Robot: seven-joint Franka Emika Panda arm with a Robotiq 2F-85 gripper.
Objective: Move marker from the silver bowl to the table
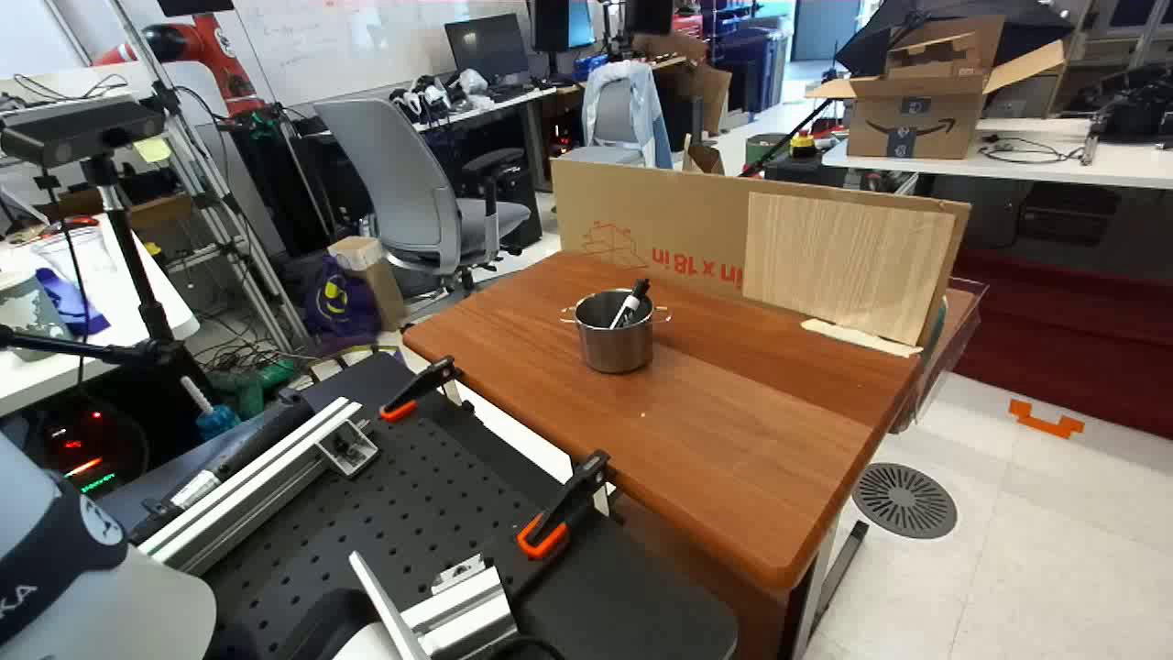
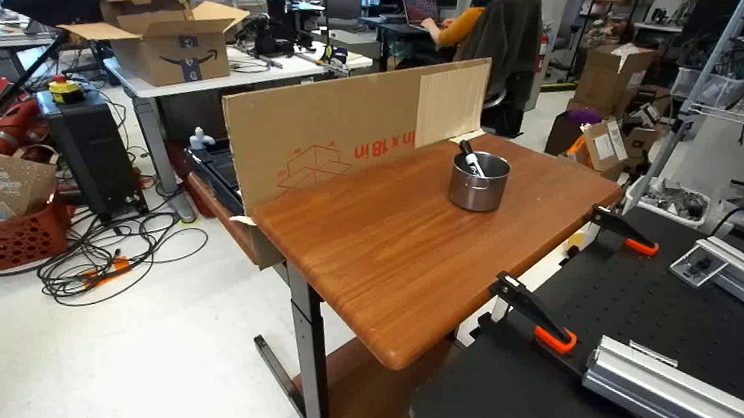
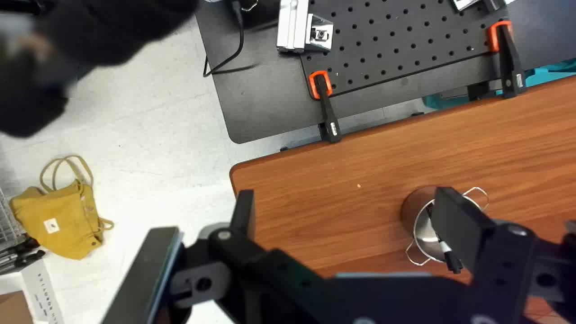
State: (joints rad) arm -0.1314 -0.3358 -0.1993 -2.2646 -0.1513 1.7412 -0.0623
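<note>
The silver bowl stands upright on the reddish-brown table, and it shows in both exterior views. The marker leans inside it, its dark capped end sticking out above the rim. In the wrist view, my gripper is open and empty above the table. Its right finger covers part of the bowl and part of the marker. The gripper is out of view in both exterior views.
A cardboard sheet with a pale plywood board stands along one table edge. The black perforated bench adjoins the opposite edge, with two orange-tipped clamps. A yellow bag lies on the floor.
</note>
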